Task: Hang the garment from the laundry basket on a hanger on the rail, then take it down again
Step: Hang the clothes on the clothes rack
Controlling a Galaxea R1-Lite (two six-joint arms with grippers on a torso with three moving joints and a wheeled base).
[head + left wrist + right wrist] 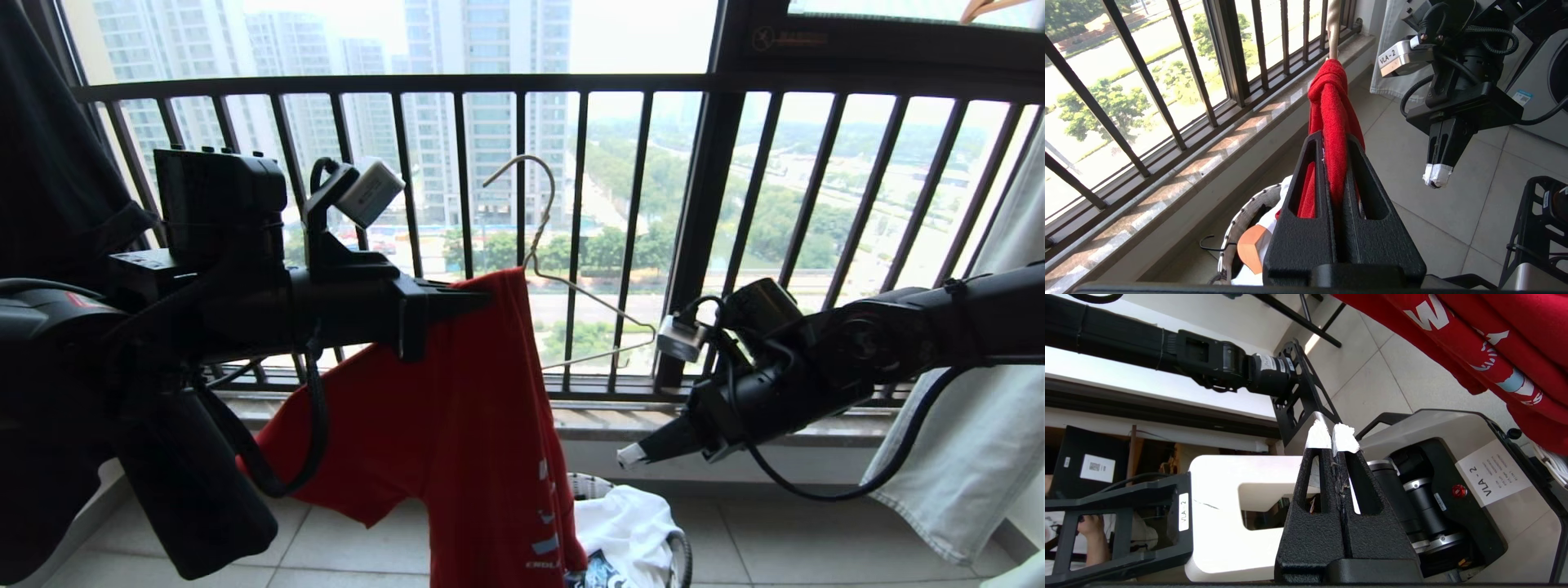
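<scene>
My left gripper [482,298] is shut on a bunched fold of the red garment [457,425], held up in front of the railing. The grip shows close up in the left wrist view, with the gripper [1335,141] clamped on the garment [1331,106]. The cream-white hanger [549,214] rises out of that fold. Its hook is free in the air and its right arm is bare. My right gripper [627,457] is shut and empty, lower and to the right, with white-taped tips [1436,176]. The laundry basket [682,559] stands on the floor below. The rail is out of view.
The dark railing [522,82] of vertical bars runs across close ahead. A black garment [49,163] hangs at the left and a pale one [980,425] at the right. White clothing [629,523] and a wooden hanger end [1251,249] lie in the basket.
</scene>
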